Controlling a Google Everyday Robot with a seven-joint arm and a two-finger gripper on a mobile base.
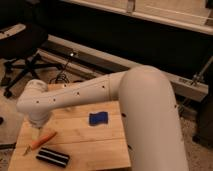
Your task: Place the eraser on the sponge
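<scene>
The eraser (pixel 52 156), a long black block with pale stripes, lies near the front left edge of the wooden table (pixel 95 145). The sponge (pixel 98 118), a small bright blue block, rests flat near the table's middle, up and to the right of the eraser. My white arm (pixel 90 92) reaches across the table's far side to the left. The gripper (pixel 37 124) points down below the rounded wrist at the table's left, above the carrot and well above the eraser. It is mostly hidden by the wrist.
An orange carrot (pixel 40 142) lies slanted just behind the eraser at the left. A black office chair (pixel 20 55) stands on the floor beyond the table's left corner. A cable (pixel 65 70) trails on the floor behind the table.
</scene>
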